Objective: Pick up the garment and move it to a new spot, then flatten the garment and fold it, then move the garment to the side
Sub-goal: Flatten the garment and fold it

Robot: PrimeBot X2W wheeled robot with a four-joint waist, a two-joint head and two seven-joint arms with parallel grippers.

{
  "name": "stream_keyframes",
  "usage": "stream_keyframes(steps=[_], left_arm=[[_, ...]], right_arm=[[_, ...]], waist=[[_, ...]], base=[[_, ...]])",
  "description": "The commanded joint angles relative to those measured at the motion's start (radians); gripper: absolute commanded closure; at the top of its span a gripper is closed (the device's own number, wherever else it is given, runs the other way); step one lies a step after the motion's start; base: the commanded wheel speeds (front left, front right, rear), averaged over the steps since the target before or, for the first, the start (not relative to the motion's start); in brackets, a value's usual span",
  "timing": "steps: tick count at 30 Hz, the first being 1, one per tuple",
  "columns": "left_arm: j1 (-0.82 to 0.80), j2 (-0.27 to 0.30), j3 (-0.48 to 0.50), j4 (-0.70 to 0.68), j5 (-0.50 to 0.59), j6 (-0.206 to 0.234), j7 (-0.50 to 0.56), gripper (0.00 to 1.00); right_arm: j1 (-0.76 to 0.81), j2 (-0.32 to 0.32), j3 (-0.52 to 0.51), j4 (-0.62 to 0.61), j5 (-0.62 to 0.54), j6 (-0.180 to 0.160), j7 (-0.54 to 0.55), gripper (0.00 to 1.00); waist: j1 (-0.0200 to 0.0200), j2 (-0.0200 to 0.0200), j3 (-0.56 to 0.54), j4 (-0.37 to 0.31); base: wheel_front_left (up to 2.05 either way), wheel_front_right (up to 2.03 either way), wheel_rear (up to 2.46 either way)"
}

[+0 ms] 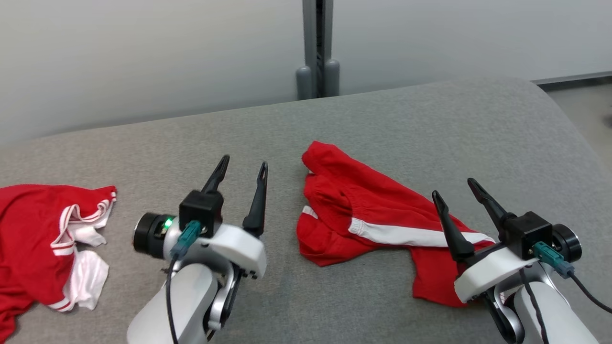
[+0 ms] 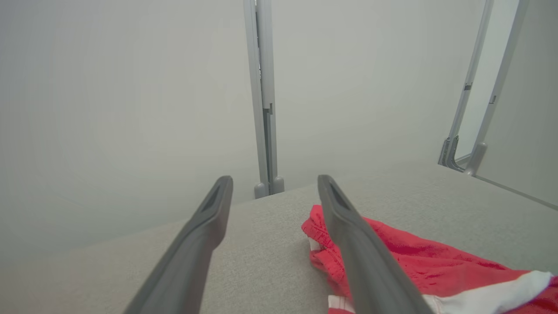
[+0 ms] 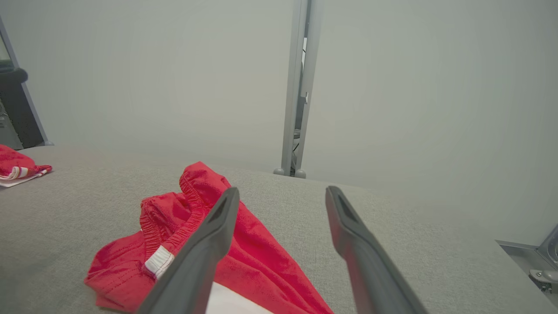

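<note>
While hovering over the pad (image 1: 287,129) with jaws spread wide and nothing between them: left gripper (image 1: 244,161), right gripper (image 1: 453,187). Lying crumpled between the two, nearer the right one: shorts (image 1: 363,210), red with a white stripe, waistband (image 3: 187,205) bunched at the far end, lower part reaching beneath the right gripper.

Judged to be at the first step, the pick-up. Not flattened, not folded, not moved aside.

Next, probably: reach down and forward to the cloth, pinch a raised ridge or the waistband, close firmly enough to catch more than one thin layer, then lift clear before carrying to a fresh spot. Likely best begun with the right gripper, as the closer one, keeping the left free to take the waistband end for spreading afterwards.

Counted: two grippers, four fingers (image 1: 258,196), one pad, two red garments. Namely the shorts in the middle and a second piece (image 1: 43,239) with white trim, well apart at the left edge.
</note>
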Motion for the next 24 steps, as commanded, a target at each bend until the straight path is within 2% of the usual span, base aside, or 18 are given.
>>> stream_keyframes(steps=[1, 5, 6, 13, 19, 24], left_arm=[[0.072, 0.021, 0.057, -0.034, 0.050, -0.012, -0.004, 0.00], [0.173, 0.022, 0.131, -0.060, 0.105, -0.028, -0.004, 0.00], [0.217, 0.003, 0.177, -0.067, 0.124, -0.046, -0.004, 0.00], [0.283, -0.072, 0.294, -0.074, 0.178, -0.094, -0.004, 0.00], [0.289, -0.112, 0.344, -0.058, 0.238, -0.149, -0.004, 0.00], [0.298, -0.126, 0.378, -0.045, 0.266, -0.174, -0.004, 0.00]], right_arm=[[0.011, -0.009, 0.000, 0.009, 0.010, 0.000, -0.005, 0.00], [0.026, -0.016, -0.001, 0.019, 0.019, 0.000, -0.005, 0.00], [0.038, -0.021, 0.003, 0.025, 0.024, 0.000, -0.005, 0.00], [0.029, -0.028, 0.046, 0.072, 0.047, 0.000, -0.005, 0.00], [-0.029, -0.035, 0.113, 0.200, 0.041, 0.000, -0.005, 0.00], [-0.073, -0.024, 0.116, 0.319, 0.027, 0.000, -0.005, 0.00]], waist=[[0.0000, 0.0000, -0.025, 0.071], [0.0000, 0.0000, -0.031, 0.113], [0.0000, 0.0000, -0.033, 0.140], [0.0000, 0.0000, -0.027, 0.191], [0.0000, 0.0000, -0.003, 0.233], [0.0000, 0.0000, 0.015, 0.270]], base=[[0.00, 0.00, 0.00], [0.00, 0.00, 0.00], [0.00, 0.00, 0.00], [0.00, 0.00, 0.00], [0.00, 0.00, 0.00], [0.00, 0.00, 0.00]])
